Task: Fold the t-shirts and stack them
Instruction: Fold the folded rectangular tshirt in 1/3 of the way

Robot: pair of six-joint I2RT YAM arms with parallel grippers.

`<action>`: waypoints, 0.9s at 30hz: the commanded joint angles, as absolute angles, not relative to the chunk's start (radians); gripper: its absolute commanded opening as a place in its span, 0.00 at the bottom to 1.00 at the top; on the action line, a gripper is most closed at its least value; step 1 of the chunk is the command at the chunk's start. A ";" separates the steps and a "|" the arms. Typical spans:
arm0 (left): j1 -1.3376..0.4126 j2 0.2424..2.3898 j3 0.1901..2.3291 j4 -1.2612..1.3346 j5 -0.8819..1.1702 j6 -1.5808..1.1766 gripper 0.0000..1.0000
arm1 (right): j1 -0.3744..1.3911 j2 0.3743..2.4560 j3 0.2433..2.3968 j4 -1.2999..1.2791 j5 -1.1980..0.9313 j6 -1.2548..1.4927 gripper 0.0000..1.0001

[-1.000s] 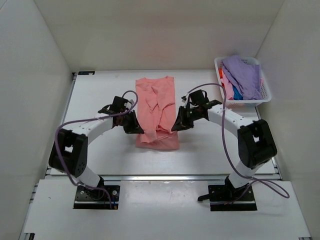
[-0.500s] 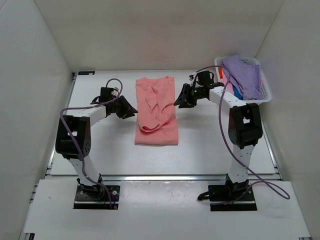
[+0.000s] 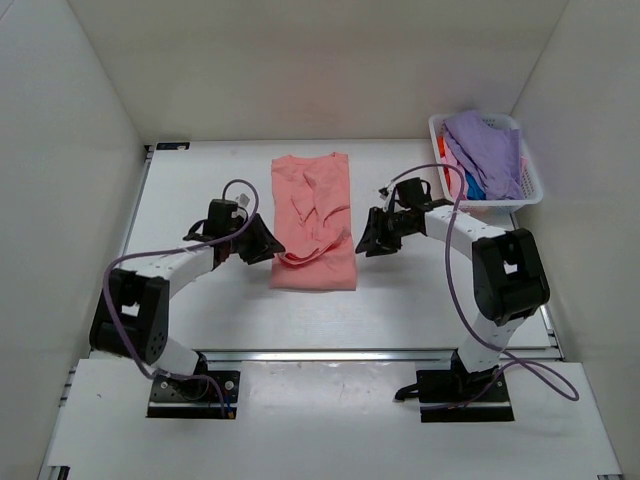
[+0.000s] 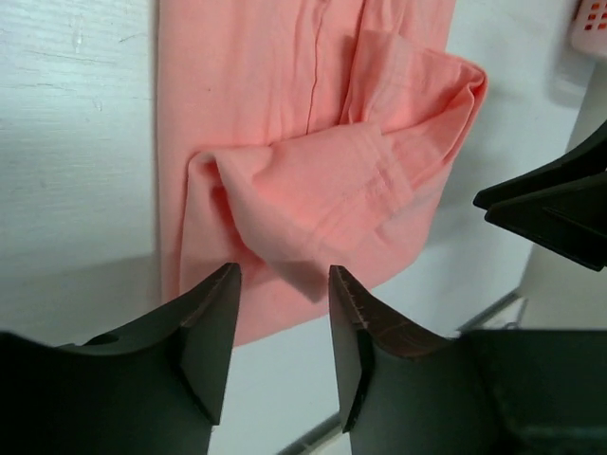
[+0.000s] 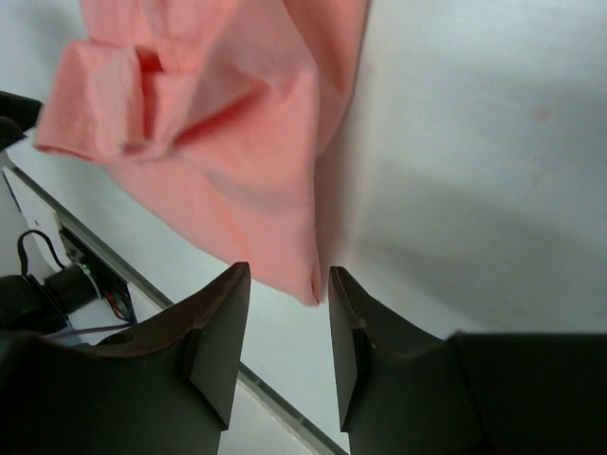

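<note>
My left gripper (image 4: 283, 284) has its fingers spread with nothing between them, low over the left edge of the salmon shirt (image 4: 313, 142). A bunched fold of cloth lies just ahead of the tips. My right gripper (image 5: 283, 284) is also parted and empty. The shirt's near corner shows in the gap between its fingers, and I can't tell whether they touch it.

The shirt lies between the two grippers as a long folded strip running away from them. It rests on a white table (image 3: 200, 190) with white walls (image 3: 300, 60) on three sides. Beyond the right gripper, off to its outer side, a white basket (image 3: 533, 190) holds a lavender shirt (image 3: 485, 150) over pink and blue cloth.

Both arms lie low with their elbows bowed outward and their wrists turned in toward the shirt. Purple cables (image 3: 130, 262) loop along them.
</note>
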State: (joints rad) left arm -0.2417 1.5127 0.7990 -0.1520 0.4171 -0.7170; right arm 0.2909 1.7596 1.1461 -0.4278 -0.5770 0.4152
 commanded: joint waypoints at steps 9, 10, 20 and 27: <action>-0.350 1.210 0.652 0.032 0.156 -0.373 0.52 | 0.296 1.678 1.049 -0.342 -0.586 0.410 0.36; -0.359 1.204 0.656 0.035 0.149 -0.356 0.51 | 0.298 1.683 1.045 -0.344 -0.587 0.411 0.36; -0.400 1.146 0.588 0.109 0.199 -0.052 0.57 | 0.308 1.709 1.065 -0.342 -0.597 0.408 0.35; -0.449 1.190 0.578 0.103 0.222 -0.009 0.66 | 0.305 1.713 1.072 -0.342 -0.606 0.403 0.34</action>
State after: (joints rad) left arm -0.4290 1.1923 0.5858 0.0616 0.1925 -0.0639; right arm 0.3027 1.7115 1.0382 -0.3721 -0.5892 0.4175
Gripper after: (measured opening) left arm 0.660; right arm 0.341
